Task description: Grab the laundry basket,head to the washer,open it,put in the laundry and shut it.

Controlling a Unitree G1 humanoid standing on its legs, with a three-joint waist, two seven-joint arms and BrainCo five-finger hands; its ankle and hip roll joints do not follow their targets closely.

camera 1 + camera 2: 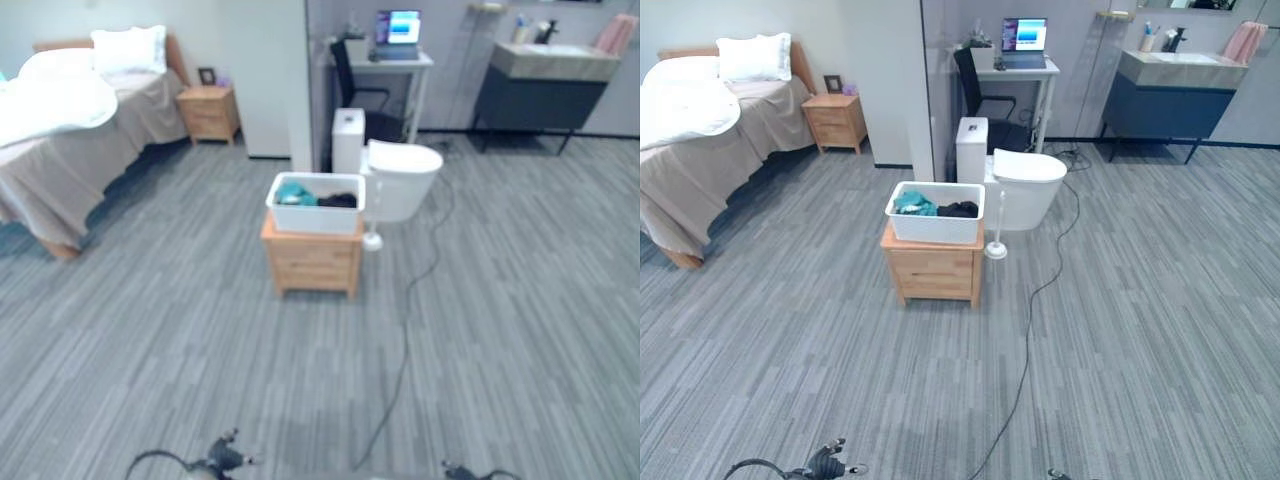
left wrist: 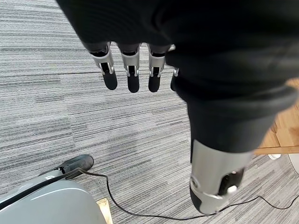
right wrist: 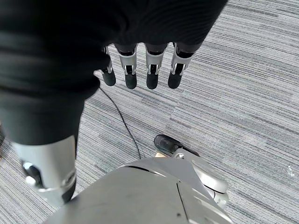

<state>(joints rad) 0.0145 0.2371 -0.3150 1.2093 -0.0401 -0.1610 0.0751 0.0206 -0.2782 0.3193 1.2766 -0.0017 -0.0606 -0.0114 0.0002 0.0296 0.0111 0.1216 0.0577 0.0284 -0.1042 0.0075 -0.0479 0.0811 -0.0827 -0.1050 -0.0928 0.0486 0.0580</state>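
The grey striped floor [image 1: 790,350] is wide and bare between the robot and the small light wooden cabinet [image 1: 933,270] ahead. A white plastic laundry basket [image 1: 936,226] sits on top of that cabinet, with open air above its rim. Close behind and to the right stands a white toilet [image 1: 1025,185], and its white brush holder [image 1: 995,248] stands just beside the cabinet, so that side is tight. A grey wall edge [image 1: 930,90] rises behind. The cabinet's left side is open floor, with the bed [image 1: 690,170] well apart. The left hand [image 2: 133,70] and the right hand [image 3: 140,70] hang over bare floor, fingers straight.
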